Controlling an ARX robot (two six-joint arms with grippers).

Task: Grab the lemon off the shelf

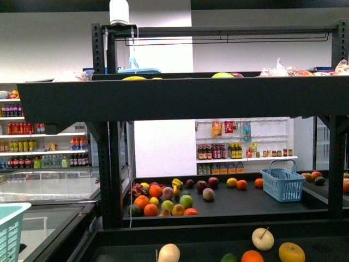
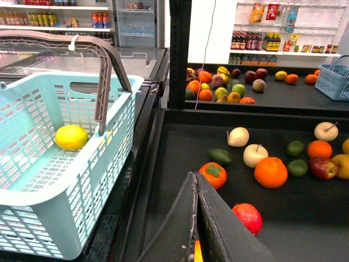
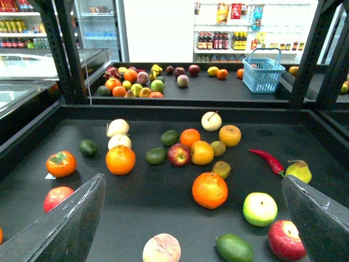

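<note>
A yellow lemon (image 2: 71,137) lies inside a pale blue basket (image 2: 32,180) with a grey handle, to the left of the shelf (image 1: 163,101). My left gripper (image 2: 195,176) is shut with nothing in it, over the near left part of the shelf's black fruit tier (image 2: 180,142), close to a persimmon (image 2: 213,174) and a red apple (image 2: 247,217). My right gripper (image 3: 192,183) stands wide open above the same tier (image 3: 163,218), with an orange (image 3: 209,190) lying below the gap between its fingers. Neither gripper shows in the front view.
Loose fruit covers the tier: oranges, limes, apples, a pear (image 3: 298,171) and a red chilli (image 3: 267,160). A farther tier holds a fruit pile (image 1: 163,199) and a small blue basket (image 1: 282,183). White wall shelves of bottles (image 1: 43,144) stand behind; a glass-topped freezer (image 1: 49,188) sits at left.
</note>
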